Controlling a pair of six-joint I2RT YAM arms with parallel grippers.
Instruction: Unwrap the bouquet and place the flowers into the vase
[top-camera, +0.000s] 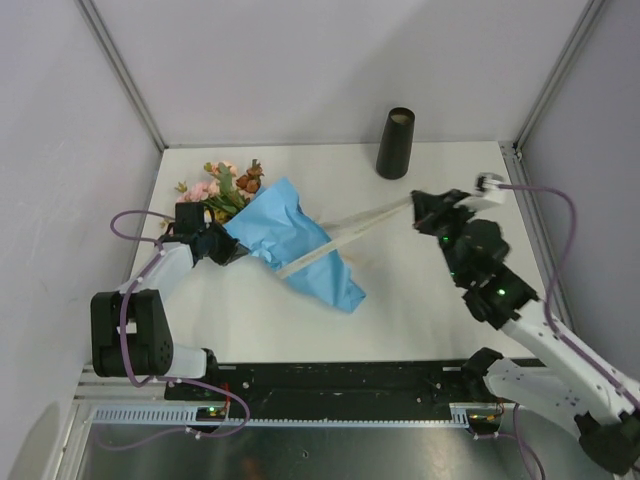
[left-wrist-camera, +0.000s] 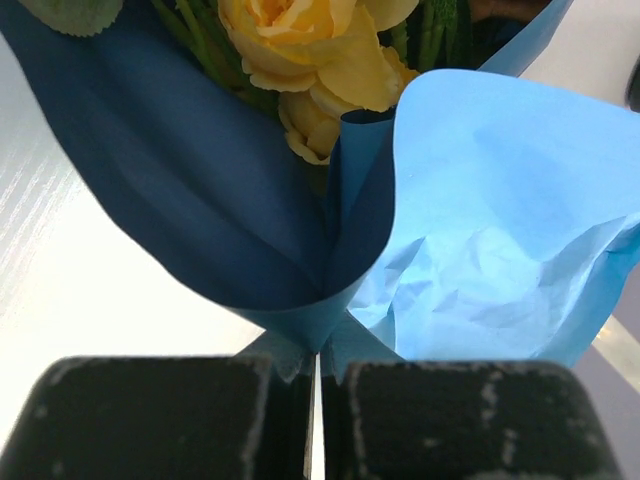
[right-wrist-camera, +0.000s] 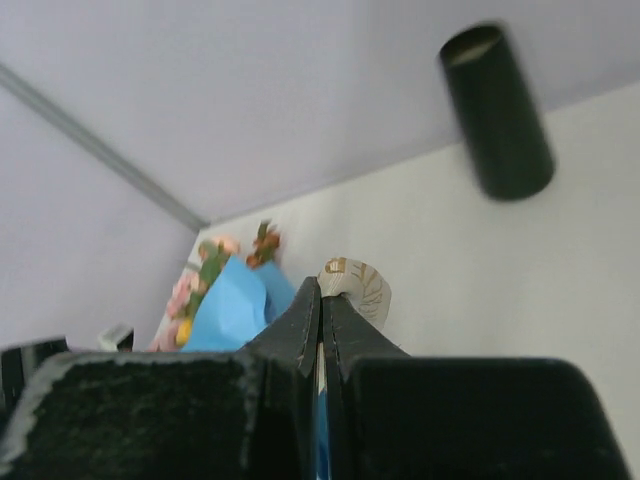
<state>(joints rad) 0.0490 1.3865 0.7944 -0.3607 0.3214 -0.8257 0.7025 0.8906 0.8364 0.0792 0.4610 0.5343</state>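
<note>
The bouquet (top-camera: 290, 240) lies on the table left of centre, its blue paper crumpled, the flowers (top-camera: 225, 185) sticking out toward the back left. My left gripper (top-camera: 222, 245) is shut on the paper's edge beside the stems; in the left wrist view the blue paper (left-wrist-camera: 480, 200) runs into the pinched jaws of the left gripper (left-wrist-camera: 318, 370) under a yellow rose (left-wrist-camera: 310, 50). A cream ribbon (top-camera: 360, 222) stretches taut from the bouquet to my right gripper (top-camera: 418, 205), which is shut on it partway along (right-wrist-camera: 362, 285). The black vase (top-camera: 396, 143) stands upright at the back.
Metal frame posts (top-camera: 130, 85) and grey walls close in the table on the left, back and right. The arms' mounting rail (top-camera: 340, 385) runs along the near edge. Bare white tabletop (top-camera: 400, 300) lies between the bouquet and the right arm.
</note>
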